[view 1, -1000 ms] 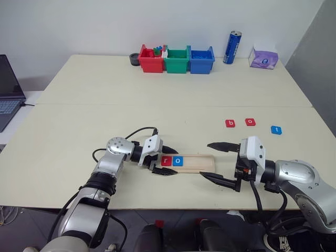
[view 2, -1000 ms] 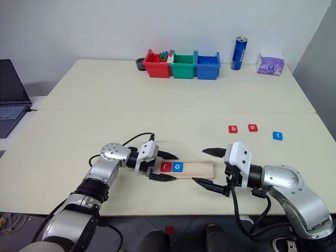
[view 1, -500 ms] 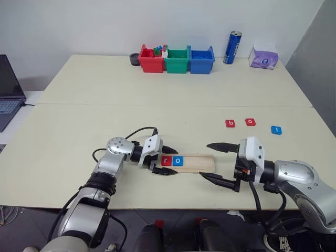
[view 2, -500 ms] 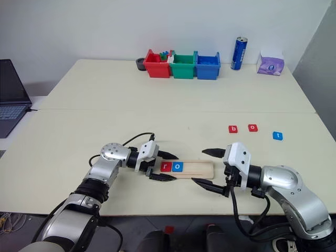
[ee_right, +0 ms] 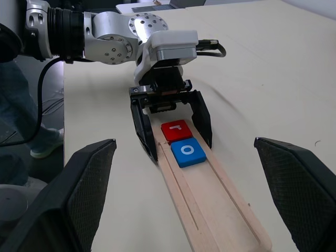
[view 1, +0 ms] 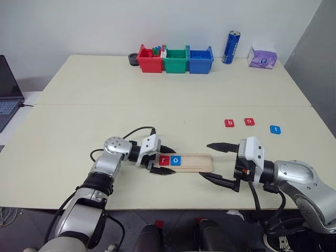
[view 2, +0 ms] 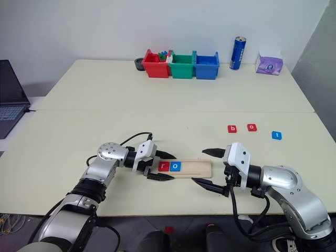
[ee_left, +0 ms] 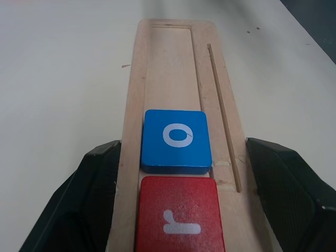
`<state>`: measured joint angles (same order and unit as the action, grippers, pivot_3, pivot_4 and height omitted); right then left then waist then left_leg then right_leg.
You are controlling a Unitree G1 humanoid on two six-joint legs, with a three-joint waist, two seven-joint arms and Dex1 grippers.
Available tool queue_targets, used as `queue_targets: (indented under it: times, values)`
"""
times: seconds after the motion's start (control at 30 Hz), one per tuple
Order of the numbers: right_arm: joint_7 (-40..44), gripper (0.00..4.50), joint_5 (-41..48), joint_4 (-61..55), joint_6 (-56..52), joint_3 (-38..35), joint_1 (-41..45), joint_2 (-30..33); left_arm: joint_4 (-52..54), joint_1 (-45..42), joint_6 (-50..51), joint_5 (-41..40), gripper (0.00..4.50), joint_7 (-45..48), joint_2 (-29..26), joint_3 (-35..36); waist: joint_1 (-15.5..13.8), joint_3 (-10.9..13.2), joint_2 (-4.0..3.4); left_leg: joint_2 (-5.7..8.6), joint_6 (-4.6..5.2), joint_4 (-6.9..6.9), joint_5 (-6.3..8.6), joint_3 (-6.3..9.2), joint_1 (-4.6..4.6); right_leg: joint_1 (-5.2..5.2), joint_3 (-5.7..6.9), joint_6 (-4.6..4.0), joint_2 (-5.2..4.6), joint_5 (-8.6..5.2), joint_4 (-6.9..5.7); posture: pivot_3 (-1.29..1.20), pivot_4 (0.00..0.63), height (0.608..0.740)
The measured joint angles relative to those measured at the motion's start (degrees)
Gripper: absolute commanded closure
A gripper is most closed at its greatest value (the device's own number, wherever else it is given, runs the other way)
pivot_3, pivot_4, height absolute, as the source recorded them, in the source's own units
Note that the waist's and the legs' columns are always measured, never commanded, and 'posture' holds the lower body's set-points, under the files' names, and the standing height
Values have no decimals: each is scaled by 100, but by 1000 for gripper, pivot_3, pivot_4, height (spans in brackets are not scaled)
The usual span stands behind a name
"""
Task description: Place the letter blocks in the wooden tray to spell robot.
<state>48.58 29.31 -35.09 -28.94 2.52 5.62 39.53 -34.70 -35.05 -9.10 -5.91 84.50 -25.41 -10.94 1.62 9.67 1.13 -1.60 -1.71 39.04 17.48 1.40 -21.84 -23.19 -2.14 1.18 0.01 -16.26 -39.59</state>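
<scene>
The wooden tray [view 1: 197, 162] lies near the table's front edge, with a red letter block "r" [view 1: 164, 160] and a blue "o" [view 1: 176, 160] side by side at its left end. My left gripper [view 1: 169, 161] is shut on that end of the tray, one finger [ee_left: 89, 199] along each long side. At the tray's right end my right gripper [view 1: 206, 160] is spread wide open and holds nothing. Three loose letter blocks lie further back on the right: red "b" [view 1: 229, 123], red "o" [view 1: 249, 122] and blue "t" [view 1: 275, 129].
Red [view 1: 150, 59], green [view 1: 176, 59] and blue [view 1: 201, 59] bins stand in a row at the table's far edge. Right of them are a blue can [view 1: 231, 47] and a purple tissue pack [view 1: 263, 58]. A laptop [view 1: 8, 89] sits far left.
</scene>
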Motion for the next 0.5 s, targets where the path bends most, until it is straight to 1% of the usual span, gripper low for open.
queue_targets:
  times: [0.5]
  values:
    - [21, 0, -44, 44, 60, 90, 27, -17, 245, 160, 108, -44, 1115, -15, -150, 1, 0, 0, 0, 0, 0, 0, 0, -1, 0, 0, 0, 0, 0, 0, 0, 0, 150, 740]
